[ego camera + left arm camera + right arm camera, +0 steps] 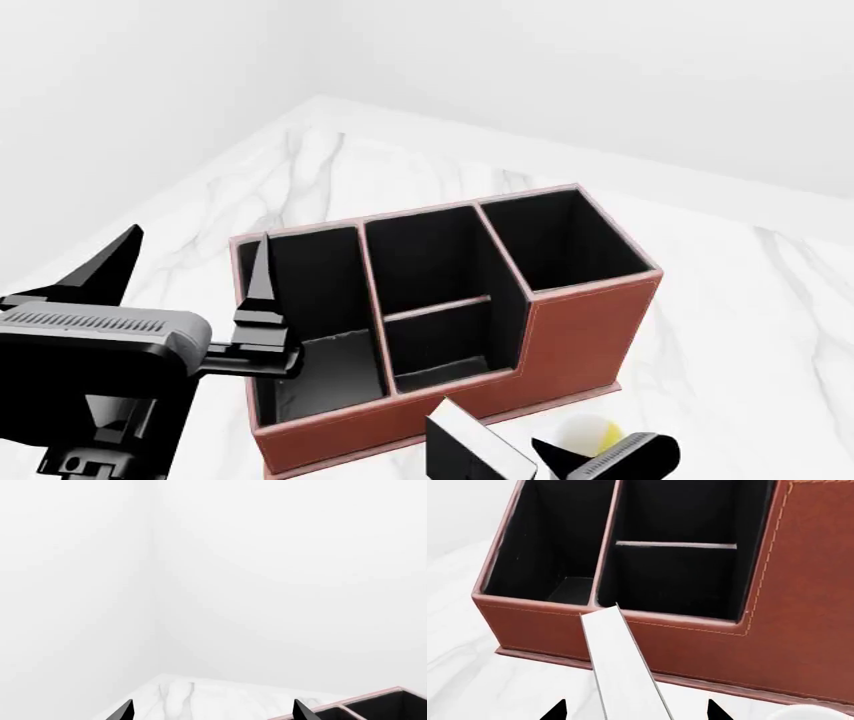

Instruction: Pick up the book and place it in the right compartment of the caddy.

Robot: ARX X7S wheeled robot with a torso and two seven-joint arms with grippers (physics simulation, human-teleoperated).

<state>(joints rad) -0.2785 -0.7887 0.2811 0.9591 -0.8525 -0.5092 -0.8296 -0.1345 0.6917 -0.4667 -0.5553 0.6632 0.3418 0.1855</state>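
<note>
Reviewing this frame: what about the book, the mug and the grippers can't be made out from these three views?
- Book: head view's bottom edge cuts it; right wrist view shows only its white page edges.
- Mug: mostly hidden behind the right gripper in the head view.
- Right gripper's grip: only fingertips show; contact with the book is cut off.
- Caddy: the right compartment floor is hidden by its walls.

our left gripper (187, 290) is up at the head view's left, black fingers spread wide and pointing up and away, nothing between them. our left wrist sits low beneath it, a ribbed black block. our right gripper (607, 462) is low at the near edge, fingertips (557, 712) apart on either side of the book (624, 667), whose white page edge runs between them.
</note>
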